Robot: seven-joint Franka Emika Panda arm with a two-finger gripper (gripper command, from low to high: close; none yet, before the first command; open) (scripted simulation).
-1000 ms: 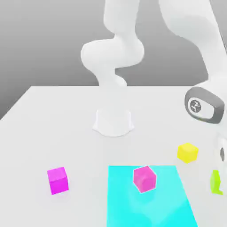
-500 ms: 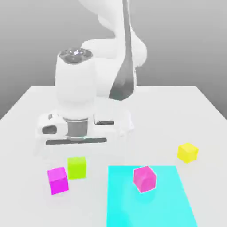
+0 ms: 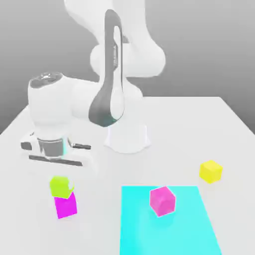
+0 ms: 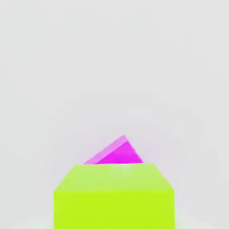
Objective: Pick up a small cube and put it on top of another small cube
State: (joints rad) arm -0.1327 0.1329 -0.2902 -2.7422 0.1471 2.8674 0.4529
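The lime yellow-green cube (image 3: pixel 61 186) rests on top of the vivid magenta cube (image 3: pixel 65 206), turned at an angle to it and shifted a little toward the exterior view's left. My gripper (image 3: pixel 59 169) hangs straight above the lime cube, with the white hand just over it. In the hand view the lime cube (image 4: pixel 114 197) is close up, and a corner of the magenta cube (image 4: pixel 117 154) pokes out from beneath it.
A hot-pink cube (image 3: pixel 163 200) sits on a cyan mat (image 3: pixel 191 234) at the front. A yellow cube (image 3: pixel 210 171) lies on the white table at the exterior view's right. The arm's base (image 3: pixel 127 138) stands behind the middle.
The arm swung from the exterior view's right to its left, carrying the lime cube. Half a second ago that cube was beside the magenta cube; now it is on top of it.
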